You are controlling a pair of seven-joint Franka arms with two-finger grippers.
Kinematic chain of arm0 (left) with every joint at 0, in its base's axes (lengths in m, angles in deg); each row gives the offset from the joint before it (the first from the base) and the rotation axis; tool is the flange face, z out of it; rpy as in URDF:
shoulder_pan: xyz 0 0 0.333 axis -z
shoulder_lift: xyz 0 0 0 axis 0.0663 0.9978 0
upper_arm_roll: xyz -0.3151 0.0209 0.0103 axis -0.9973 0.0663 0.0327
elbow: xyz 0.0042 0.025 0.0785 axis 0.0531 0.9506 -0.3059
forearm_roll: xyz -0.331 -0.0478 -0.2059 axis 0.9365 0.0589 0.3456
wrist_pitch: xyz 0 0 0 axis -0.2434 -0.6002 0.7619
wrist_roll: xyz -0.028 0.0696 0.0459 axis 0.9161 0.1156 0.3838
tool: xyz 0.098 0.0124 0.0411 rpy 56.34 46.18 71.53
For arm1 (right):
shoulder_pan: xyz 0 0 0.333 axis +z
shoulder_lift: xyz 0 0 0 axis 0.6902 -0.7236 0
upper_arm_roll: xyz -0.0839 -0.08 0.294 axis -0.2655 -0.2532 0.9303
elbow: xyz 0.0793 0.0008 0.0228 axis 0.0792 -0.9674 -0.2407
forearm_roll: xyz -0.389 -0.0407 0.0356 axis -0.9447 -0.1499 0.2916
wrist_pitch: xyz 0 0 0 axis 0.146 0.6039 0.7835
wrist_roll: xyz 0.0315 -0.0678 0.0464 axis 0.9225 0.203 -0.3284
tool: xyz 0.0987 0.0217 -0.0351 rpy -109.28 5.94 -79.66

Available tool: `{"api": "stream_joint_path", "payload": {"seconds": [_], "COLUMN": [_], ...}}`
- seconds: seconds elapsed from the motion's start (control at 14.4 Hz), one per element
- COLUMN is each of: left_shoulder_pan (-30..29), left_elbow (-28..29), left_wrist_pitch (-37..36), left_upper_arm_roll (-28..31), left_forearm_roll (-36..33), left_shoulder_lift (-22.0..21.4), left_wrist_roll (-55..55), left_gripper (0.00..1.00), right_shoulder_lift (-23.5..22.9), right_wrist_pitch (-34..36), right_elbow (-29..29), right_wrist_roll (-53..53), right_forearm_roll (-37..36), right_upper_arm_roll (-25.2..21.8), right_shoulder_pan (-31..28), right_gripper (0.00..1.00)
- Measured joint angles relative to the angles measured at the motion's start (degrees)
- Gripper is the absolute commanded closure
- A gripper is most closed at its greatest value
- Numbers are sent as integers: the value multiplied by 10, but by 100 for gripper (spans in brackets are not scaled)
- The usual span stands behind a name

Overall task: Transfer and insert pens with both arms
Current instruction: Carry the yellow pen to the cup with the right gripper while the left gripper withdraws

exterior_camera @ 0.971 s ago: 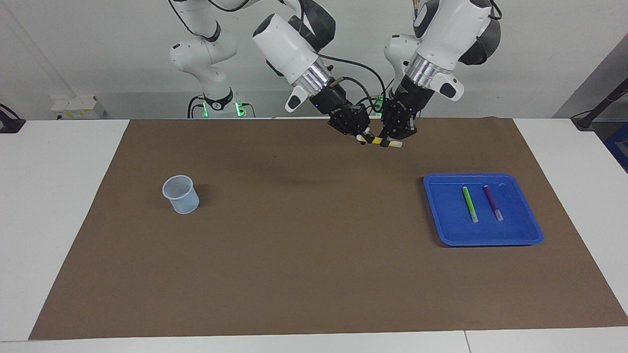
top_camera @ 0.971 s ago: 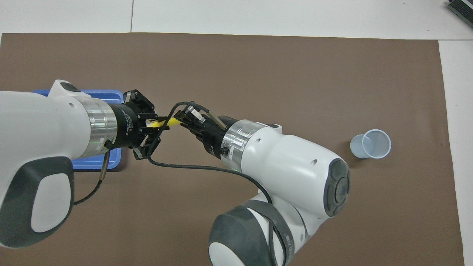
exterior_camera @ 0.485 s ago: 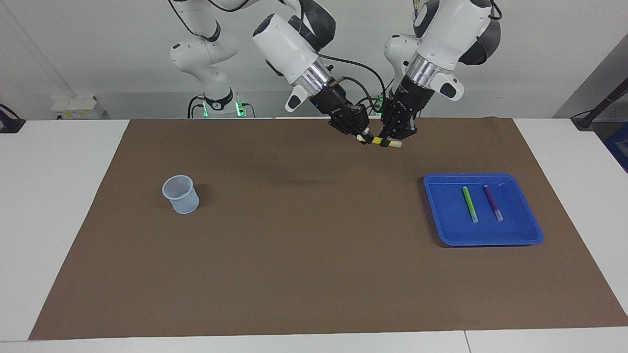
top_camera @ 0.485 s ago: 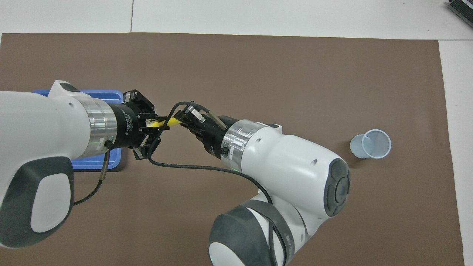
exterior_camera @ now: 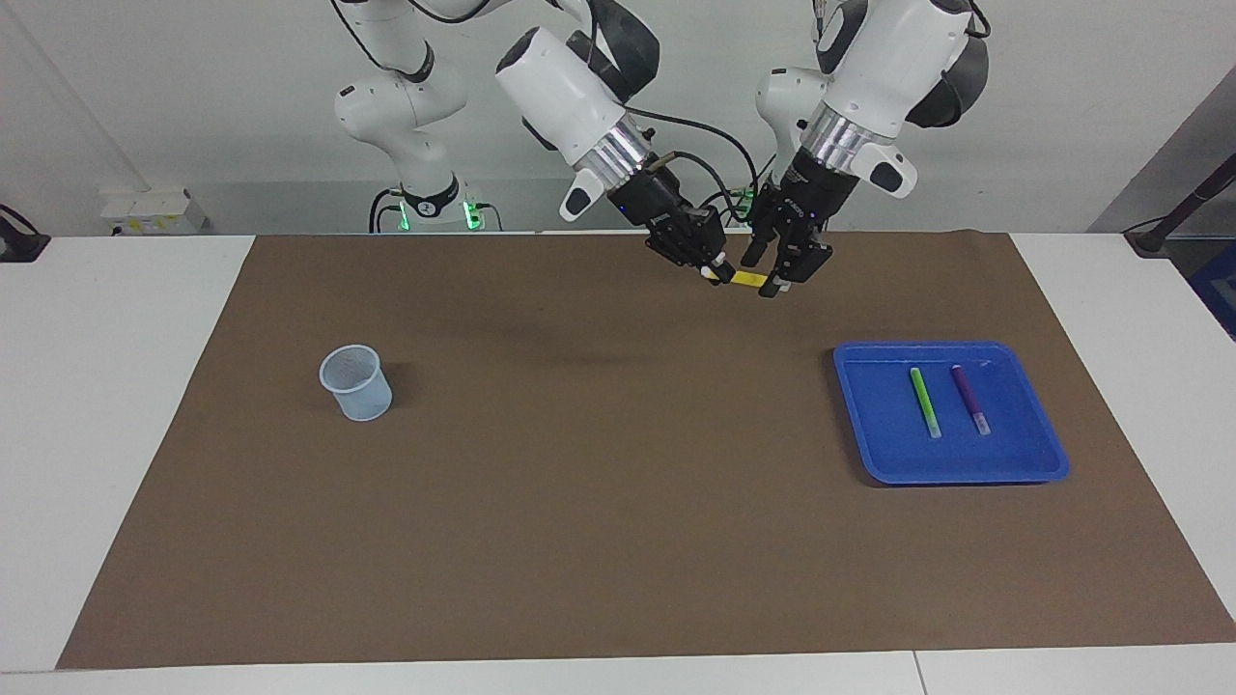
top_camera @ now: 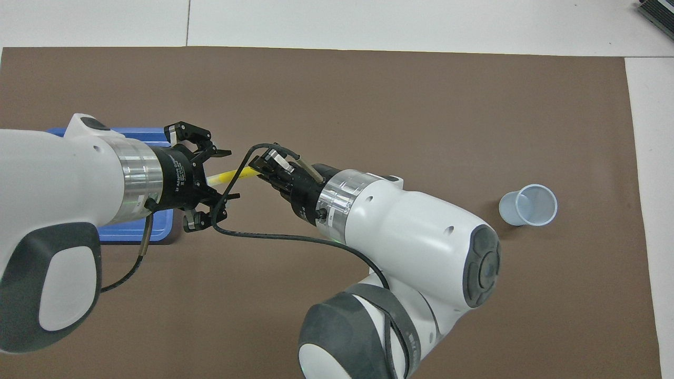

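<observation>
My right gripper (exterior_camera: 713,267) (top_camera: 261,171) is shut on one end of the yellow pen (exterior_camera: 746,279) (top_camera: 229,175), holding it level in the air over the brown mat. My left gripper (exterior_camera: 784,272) (top_camera: 220,178) is open, its fingers spread on either side of the pen's other end and not touching it. The bright green pen (exterior_camera: 925,402) and the purple pen (exterior_camera: 969,398) lie side by side in the blue tray (exterior_camera: 951,463) (top_camera: 131,231) toward the left arm's end of the table. In the overhead view the left arm hides them.
A pale blue plastic cup (exterior_camera: 356,382) (top_camera: 528,205) stands upright on the brown mat (exterior_camera: 599,483) toward the right arm's end. The base of my right arm, with green lights (exterior_camera: 425,193), stands at the robots' edge of the table.
My left gripper has opened and let go of the yellow pen, which both grippers held before. The right gripper still grips it in the same place.
</observation>
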Motion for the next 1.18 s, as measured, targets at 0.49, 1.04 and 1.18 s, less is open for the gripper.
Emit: {"api": "stream_joint_path", "payload": {"seconds": [0.49,1.04,1.18], "left_shoulder_pan": [-7,-112,-139], "left_elbow": [0,14,27], "left_wrist_pitch": [-2,-99,-108], "left_upper_arm_roll": [5,13,15], "left_forearm_roll": [0,0,-1], "left_shoulder_lift": [-2,-17,-25], "left_wrist_roll": [85,564,676], "left_gripper": [12,15,16], "right_shoulder_lift": [10,44,49], "right_wrist_pitch": [151,406,451], "right_elbow": [1,6,6], "right_wrist_roll": [-119,-374,-454], "right_forearm_roll": [-43,-200,-242], "right_upper_arm_roll": [-6,-9,-10], "right_shoulder_pan": [-65,-207,-247], "right_gripper": [100,100,100]}}
